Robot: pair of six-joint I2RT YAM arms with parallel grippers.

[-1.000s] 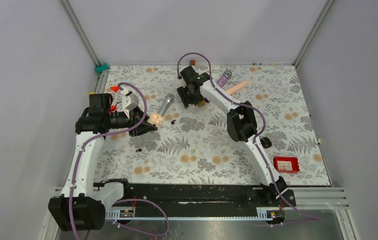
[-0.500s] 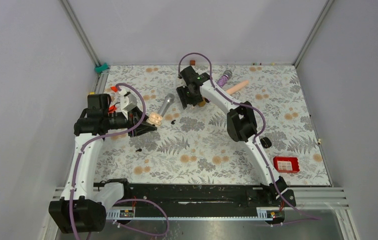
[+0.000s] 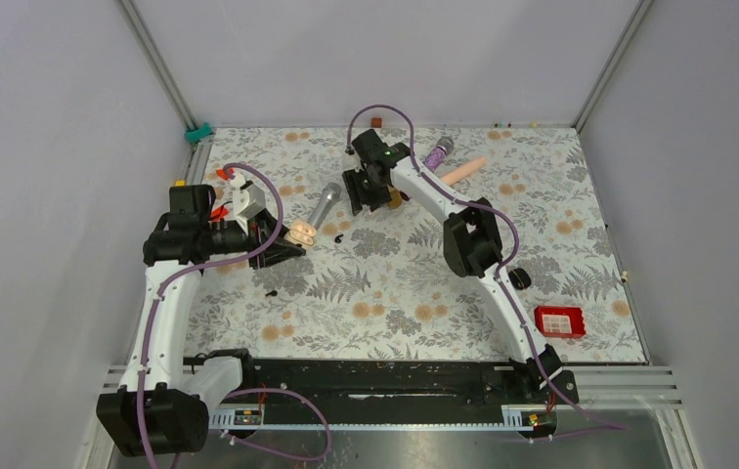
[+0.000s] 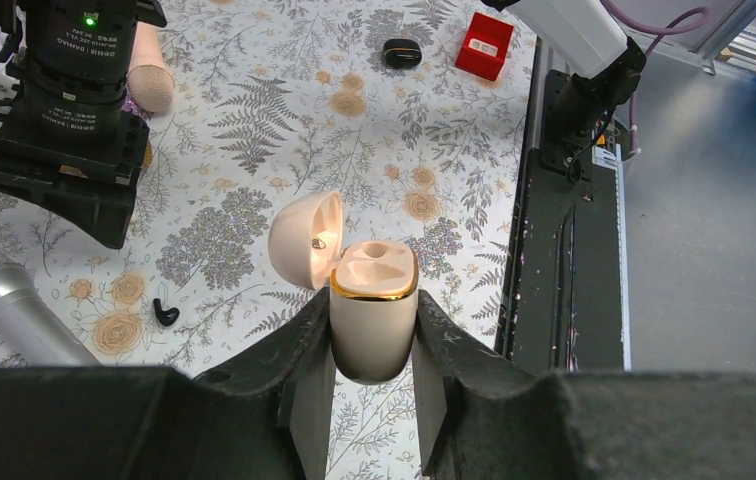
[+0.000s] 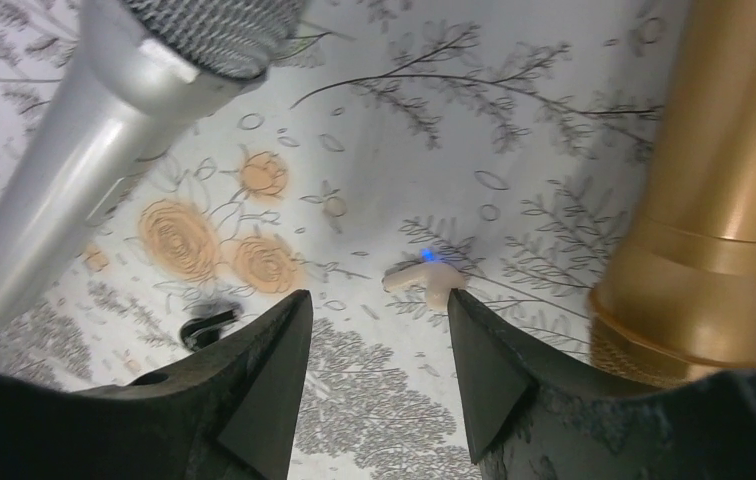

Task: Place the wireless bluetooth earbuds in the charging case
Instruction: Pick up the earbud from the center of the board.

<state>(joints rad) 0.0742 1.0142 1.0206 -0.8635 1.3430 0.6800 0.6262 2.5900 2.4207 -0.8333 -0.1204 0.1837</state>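
My left gripper [image 4: 372, 305] is shut on the cream charging case [image 4: 374, 330], held upright with its lid open and both wells empty; the case also shows in the top view [image 3: 300, 233]. One tiny black earbud [image 4: 165, 313] lies on the floral mat just to the right of the case [image 3: 338, 237]. A second black earbud [image 3: 271, 291] lies nearer the arm bases. My right gripper [image 5: 376, 300] is open and empty, low over the mat. The black earbud [image 5: 206, 327] sits just outside its left finger. A small cream earbud-shaped piece [image 5: 429, 280] with a blue light lies by its right fingertip.
A silver microphone [image 3: 324, 203] lies between the grippers. A gold microphone [image 5: 714, 250] is close to my right gripper's right side. A purple microphone [image 3: 438, 151] and a pink stick [image 3: 463, 171] lie behind. A black earbud charging case and a red box [image 3: 559, 320] lie at the right.
My right gripper has shifted slightly to the left over the mat. My left gripper has drawn the case a little to the left. Nothing was grasped or released.
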